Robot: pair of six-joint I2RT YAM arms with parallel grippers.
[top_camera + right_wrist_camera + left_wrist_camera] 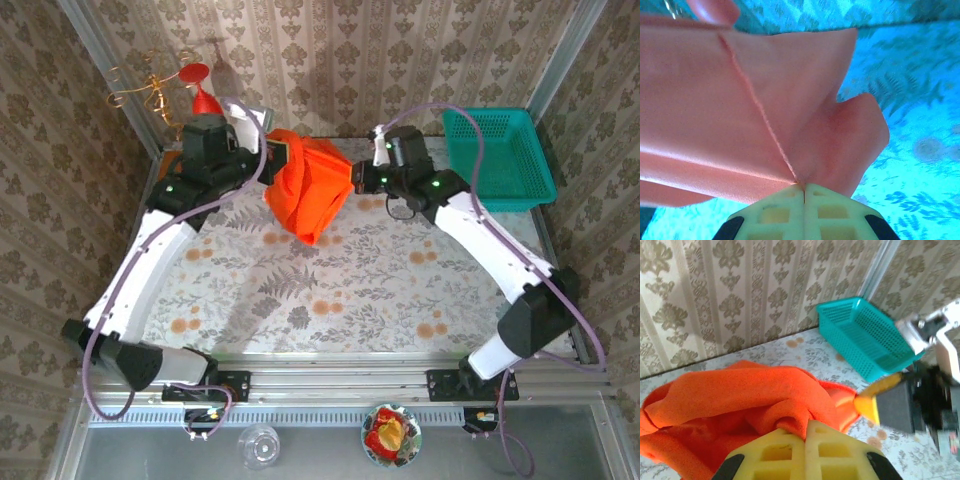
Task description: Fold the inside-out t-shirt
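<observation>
Top external view is showing the left gripper (pixel 270 150) and right gripper (pixel 356 176) clamping shut on the inside-out t-shirt (pixel 308 195), which is dangling bunched over the table (pixel 300 290) at its far side and probably risking slipping from such thin pinches.

Top view: the fingertips of the left gripper (pixel 281 151) and the right gripper (pixel 352 177) show at the edges of the t-shirt. Left wrist view: the right arm (pixel 946 347) is blurred and cut off by the right edge. Right wrist view: the t-shirt (pixel 715 110) runs past the left edge.
</observation>
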